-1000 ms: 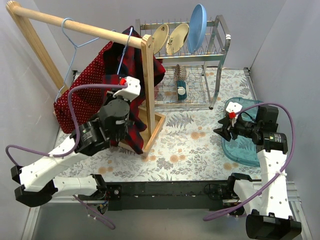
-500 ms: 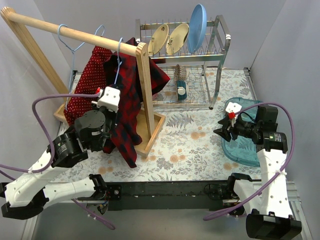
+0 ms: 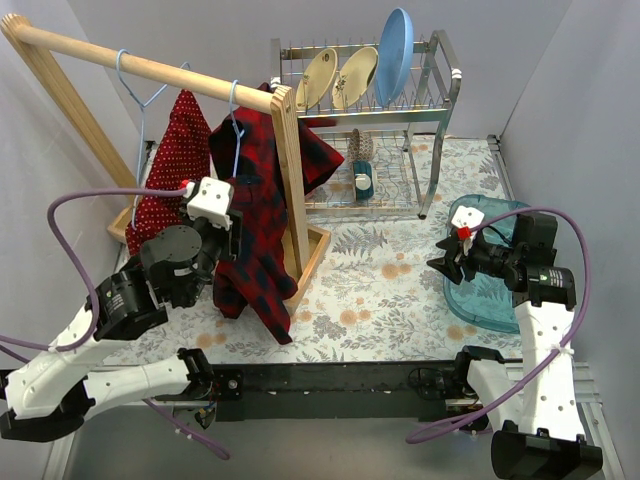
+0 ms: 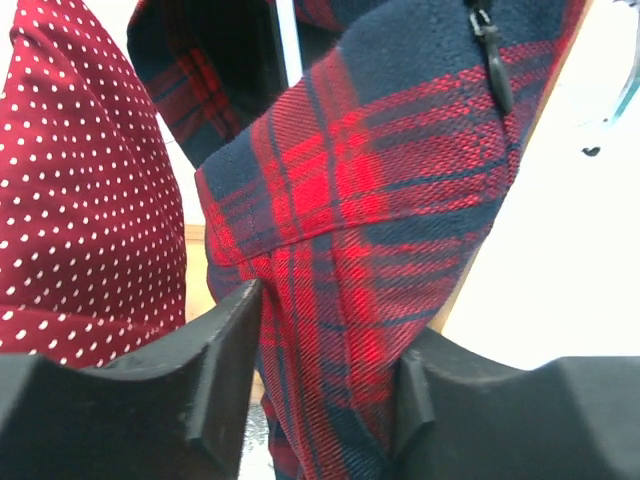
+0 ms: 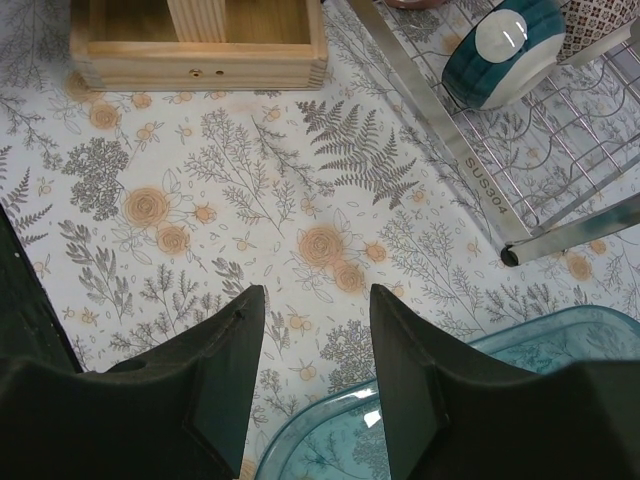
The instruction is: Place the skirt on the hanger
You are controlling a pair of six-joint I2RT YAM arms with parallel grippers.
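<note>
The skirt [image 3: 165,150] hung from the blue hanger [image 3: 140,95] under the wooden rail [image 3: 100,52], nearer to the rail's right post than the red dotted garment, so the hanging looked all but done. The left gripper [image 4: 325,330] sat low beneath the rail with its fingers spread, plaid cloth showing in the gap but seemingly unpinched. Backing it straight out, clear of both garments, would likely spare the hanger a knock. The right gripper [image 5: 315,300], well right of the rail, was spread and empty.
</note>
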